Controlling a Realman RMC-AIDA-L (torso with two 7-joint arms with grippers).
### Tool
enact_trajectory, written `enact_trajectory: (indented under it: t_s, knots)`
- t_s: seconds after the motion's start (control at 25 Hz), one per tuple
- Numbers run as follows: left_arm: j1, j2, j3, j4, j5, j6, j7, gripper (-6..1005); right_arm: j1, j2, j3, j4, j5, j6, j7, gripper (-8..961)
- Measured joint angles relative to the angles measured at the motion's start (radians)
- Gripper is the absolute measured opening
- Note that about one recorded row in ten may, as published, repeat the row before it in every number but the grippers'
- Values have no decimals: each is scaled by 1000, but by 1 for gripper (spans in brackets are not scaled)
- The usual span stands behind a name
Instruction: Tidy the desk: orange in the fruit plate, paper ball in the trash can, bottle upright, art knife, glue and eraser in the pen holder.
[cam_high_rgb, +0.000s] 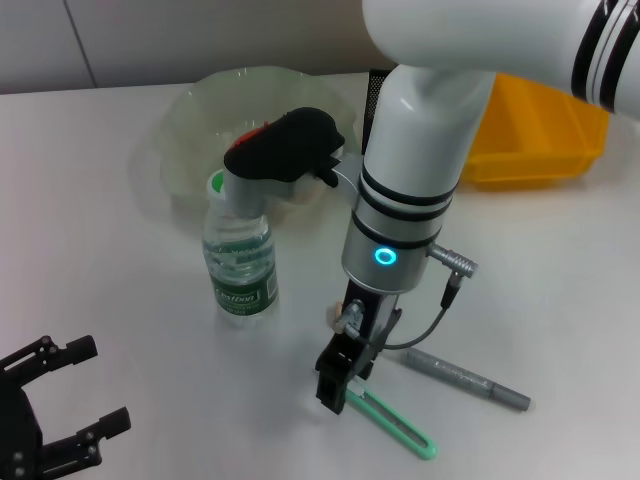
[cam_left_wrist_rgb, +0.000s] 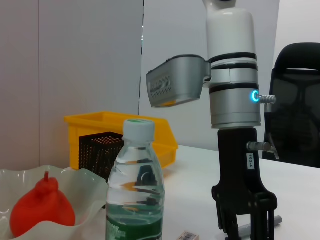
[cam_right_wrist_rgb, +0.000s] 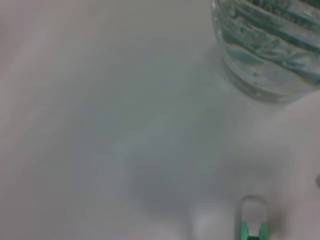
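right gripper hung nose-down over the green art knife's far end, fingers looking part open with nothing held. bottle stood upright beside it. i'd spread the fingers across the thin handle first, then pinch flat. left gripper sat open, parked.

Right arm: white cylindrical shell, two black bands above a silver collar carrying a glowing cyan ring light. Silver plug with thin black cable exits beside the light. Silver camera housing with a perforated face bracketed off the collar. Right gripper: black, small white label above it. Left gripper: black, perforated fingers.
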Motion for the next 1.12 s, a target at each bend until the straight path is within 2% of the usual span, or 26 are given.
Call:
enact_trajectory:
  t_s: [1.12]
  knots:
    - [-19, -9, 0, 0, 0, -2, 13, 807, -6, 0, -11, 21, -1, -2, 0, 502]
